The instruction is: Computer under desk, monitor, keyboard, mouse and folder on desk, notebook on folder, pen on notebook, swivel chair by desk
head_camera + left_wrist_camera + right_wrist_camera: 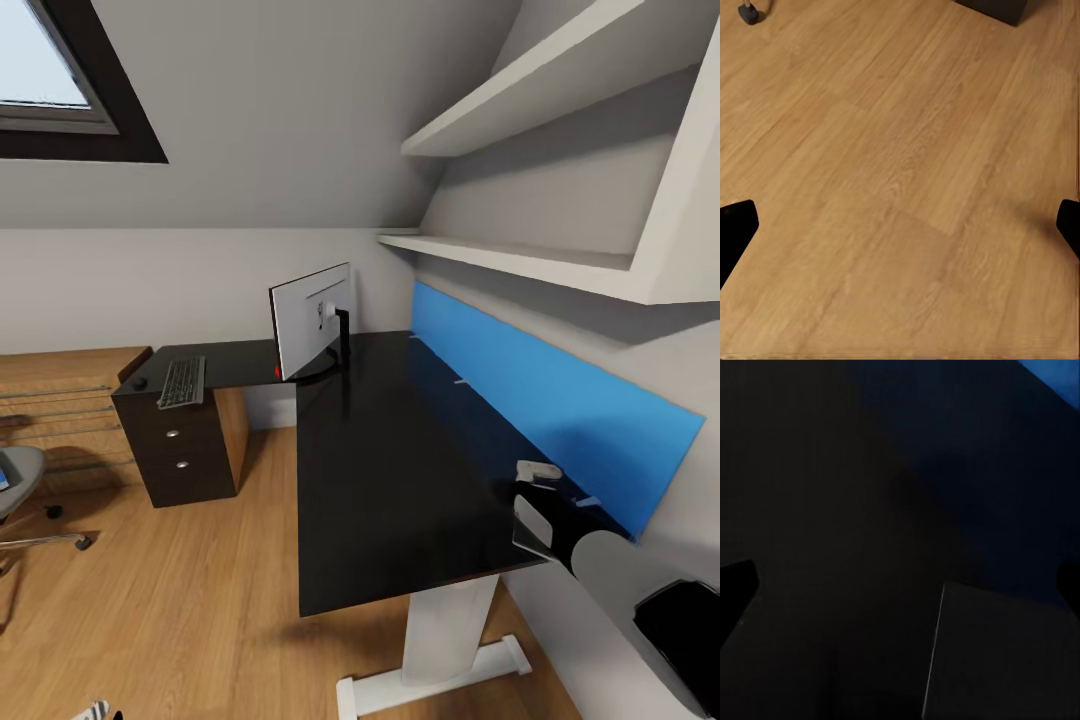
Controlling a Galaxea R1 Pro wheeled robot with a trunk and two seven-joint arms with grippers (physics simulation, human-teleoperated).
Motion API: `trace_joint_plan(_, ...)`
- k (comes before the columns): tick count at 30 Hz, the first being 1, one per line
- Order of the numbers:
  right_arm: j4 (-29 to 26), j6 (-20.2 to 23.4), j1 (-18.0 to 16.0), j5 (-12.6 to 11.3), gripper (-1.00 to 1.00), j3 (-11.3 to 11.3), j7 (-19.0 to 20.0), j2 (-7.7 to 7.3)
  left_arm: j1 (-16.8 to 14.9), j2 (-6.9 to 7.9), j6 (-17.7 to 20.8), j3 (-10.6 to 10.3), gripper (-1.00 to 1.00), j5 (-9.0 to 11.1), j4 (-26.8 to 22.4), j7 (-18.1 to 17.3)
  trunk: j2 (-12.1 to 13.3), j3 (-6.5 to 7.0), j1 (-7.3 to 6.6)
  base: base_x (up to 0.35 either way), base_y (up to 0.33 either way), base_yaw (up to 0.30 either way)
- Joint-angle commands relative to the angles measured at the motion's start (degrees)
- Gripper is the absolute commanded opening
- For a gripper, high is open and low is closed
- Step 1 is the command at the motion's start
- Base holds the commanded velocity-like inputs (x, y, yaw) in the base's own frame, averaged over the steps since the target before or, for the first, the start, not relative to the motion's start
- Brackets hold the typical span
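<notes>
Over the desk, near its blue back panel, the right gripper carried the notebook clamped between its jaws. Placement judged pending: the folder must reach the desk first. The left gripper hung spread over bare floor.

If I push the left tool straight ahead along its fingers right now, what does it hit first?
Most likely the bare wooden floor: the left wrist view looks straight onto the planks between the fingertips, with nothing lying in that line. How far off the floor is can't be judged from the picture.
</notes>
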Motion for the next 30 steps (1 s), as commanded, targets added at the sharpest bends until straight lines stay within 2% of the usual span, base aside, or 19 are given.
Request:
trace_joint_plan(1,-0.17,0.31,-0.36,-0.29,1.0,0.45,-0.4,0.27,-0.02,-0.31,-0.17,-0.13,1.0,0.5,0.0,0.14,-0.03,-0.06,0.0,0.0,0.0,0.0)
trace_joint_plan(8,-0.14,0.19,-2.62,0.01,1.0,0.29,-0.45,2.4,-0.02,-0.88,-0.15,-0.17,1.0,0.5,0.01,0.16,-0.03,-0.06,0.0,0.0,0.0,0.0)
trace_joint_plan(30,-0.05,0.18,-2.81,0.03,1.0,0.26,-0.45,2.53,-0.02,-0.99,-0.14,-0.23,1.0,0.5,0.02,0.15,-0.03,-0.06,0.0,0.0,0.0,0.0)
